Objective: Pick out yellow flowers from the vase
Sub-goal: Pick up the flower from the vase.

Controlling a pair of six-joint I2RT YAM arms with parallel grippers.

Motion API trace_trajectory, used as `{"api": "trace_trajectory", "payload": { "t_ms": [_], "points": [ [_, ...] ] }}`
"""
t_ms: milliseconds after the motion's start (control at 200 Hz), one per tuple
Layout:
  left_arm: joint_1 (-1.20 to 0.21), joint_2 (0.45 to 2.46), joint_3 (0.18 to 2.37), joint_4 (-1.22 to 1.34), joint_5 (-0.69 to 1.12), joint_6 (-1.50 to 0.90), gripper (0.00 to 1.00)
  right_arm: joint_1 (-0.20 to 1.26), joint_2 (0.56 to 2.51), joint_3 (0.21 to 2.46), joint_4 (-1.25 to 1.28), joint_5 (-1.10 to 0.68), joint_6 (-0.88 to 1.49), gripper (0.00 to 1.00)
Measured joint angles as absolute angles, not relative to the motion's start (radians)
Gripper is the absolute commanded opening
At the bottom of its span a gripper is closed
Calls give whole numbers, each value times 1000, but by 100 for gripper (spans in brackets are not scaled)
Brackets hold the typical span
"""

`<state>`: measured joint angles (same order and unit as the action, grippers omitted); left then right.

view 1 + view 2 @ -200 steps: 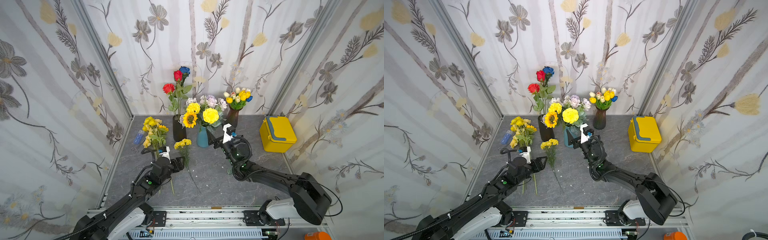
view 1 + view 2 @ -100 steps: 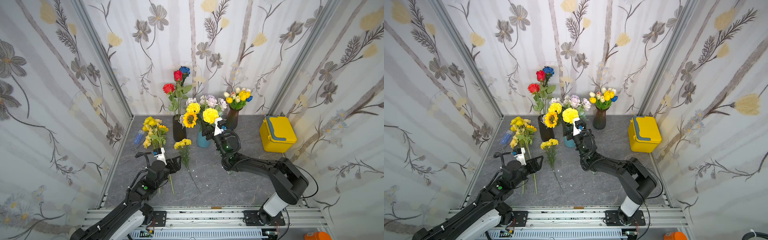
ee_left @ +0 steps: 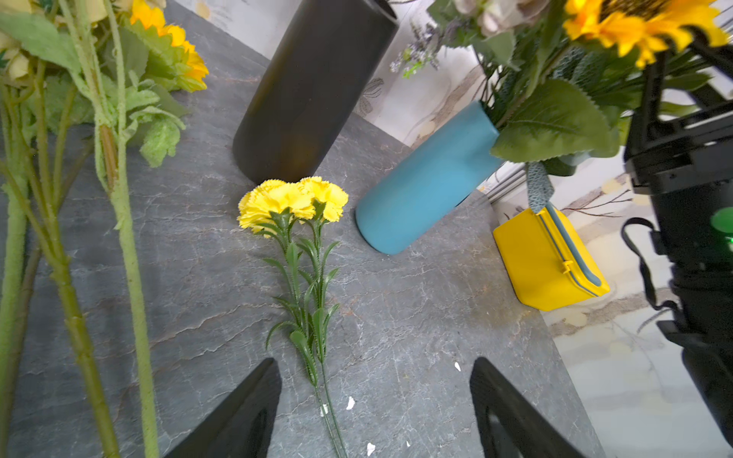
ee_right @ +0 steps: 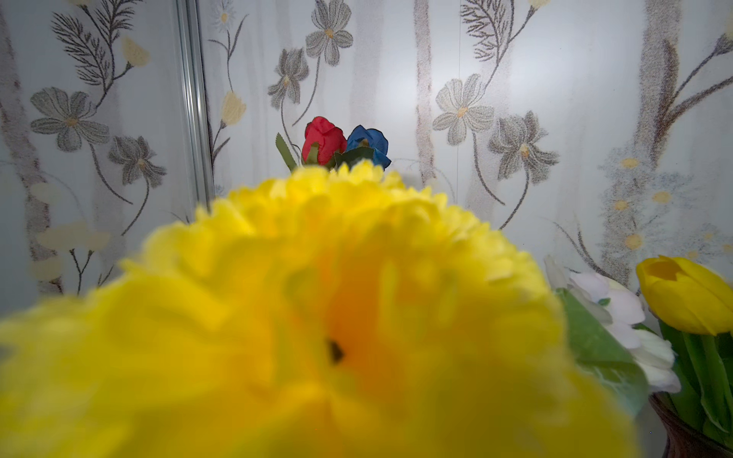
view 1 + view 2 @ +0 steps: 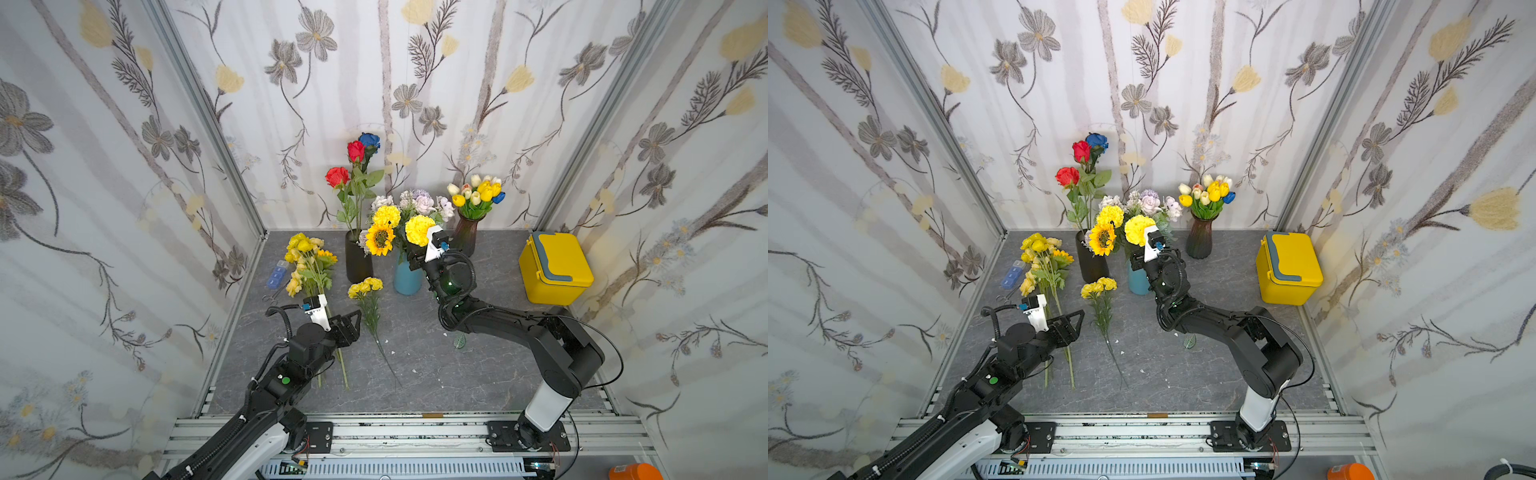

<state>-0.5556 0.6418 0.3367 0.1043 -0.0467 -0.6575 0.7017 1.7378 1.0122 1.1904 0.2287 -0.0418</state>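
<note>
Seemingly mid-pick at the ruffled yellow bloom in the blue vase, frame centre — right hand tucked under its head, grip impossible to tell, left hand spread empty lower left — next likely needing a firm stem pinch, then a straight lift.

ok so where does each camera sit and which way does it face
Top views: high in front, looking down at table, left arm, right arm.
Left wrist: low, facing carnations lying on the table; open left gripper shows.
Right wrist: against a yellow bloom that fills it; no body shows.
Shared: blue vase, in both top views and left wrist.
</note>
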Motion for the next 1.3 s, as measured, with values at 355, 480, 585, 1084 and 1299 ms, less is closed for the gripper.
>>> {"api": "trace_trajectory", "payload": {
  "t_ms": [355, 480, 585, 1084, 1299],
  "points": [
    [-645, 623, 438, 101, 23, -536, 79, 701, 1661, 1027, 1140, 176, -16, 40],
    [-731, 645, 512, 121, 22, -441, 77, 701, 1627, 1029, 1117, 160, -14, 40],
    [-788, 706, 579, 154, 17, -350, 76, 701, 1612, 1039, 1093, 147, -8, 40],
    [-790, 1186, 1007, 213, -112, 27, 52, 694, 1536, 1105, 988, 115, -8, 40],
    [-745, 1299, 1095, 222, -137, 72, 43, 686, 1518, 1129, 947, 103, -8, 40]
  ]
}}
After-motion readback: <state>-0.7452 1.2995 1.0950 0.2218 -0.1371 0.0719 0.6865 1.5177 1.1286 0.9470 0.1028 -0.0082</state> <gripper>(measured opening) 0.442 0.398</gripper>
